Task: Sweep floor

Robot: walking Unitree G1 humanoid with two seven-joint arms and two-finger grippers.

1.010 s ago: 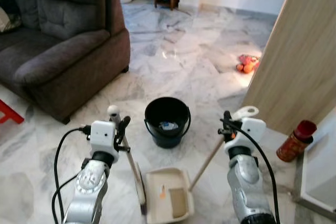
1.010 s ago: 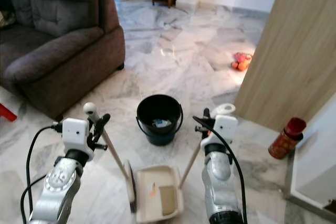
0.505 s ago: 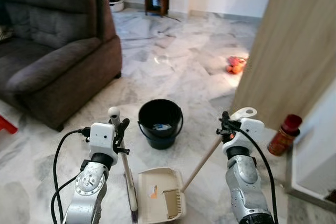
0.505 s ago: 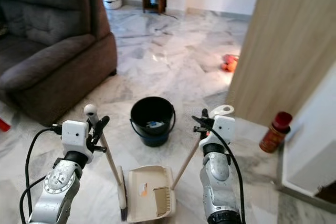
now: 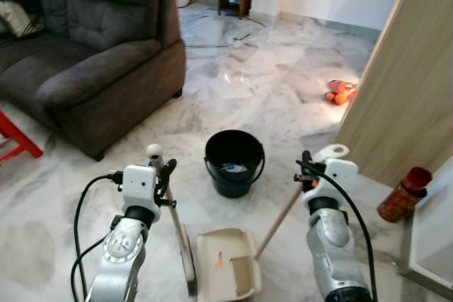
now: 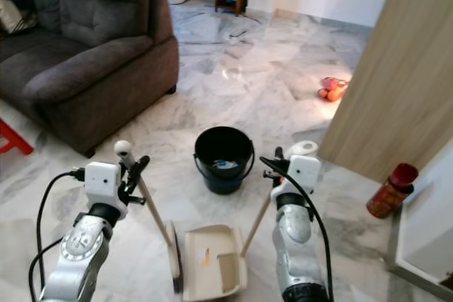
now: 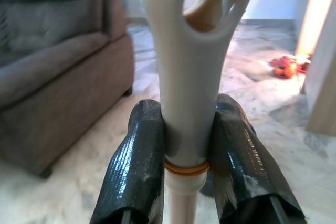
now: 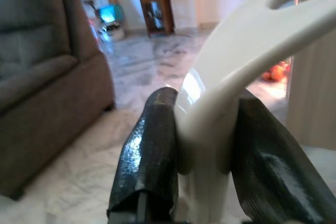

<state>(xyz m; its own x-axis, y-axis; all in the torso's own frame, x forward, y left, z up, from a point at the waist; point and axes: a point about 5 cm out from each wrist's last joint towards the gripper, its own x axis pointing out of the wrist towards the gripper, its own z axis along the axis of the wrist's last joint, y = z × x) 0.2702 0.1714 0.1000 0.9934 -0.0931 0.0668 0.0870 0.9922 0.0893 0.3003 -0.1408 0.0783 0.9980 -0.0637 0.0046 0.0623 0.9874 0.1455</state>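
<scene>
Two tools clamped: left tool (image 7: 190, 145) on broom (image 5: 178, 225), right tool (image 8: 205, 145) on dustpan (image 5: 225, 271) handle.
Pan holds debris, probably unemptied; bucket (image 5: 234, 163) just ahead.

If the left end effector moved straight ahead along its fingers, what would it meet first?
Probably the far wall. The left end effector, clamped on the white broom handle, points over bare marble floor toward it; depth is uncertain.
</scene>
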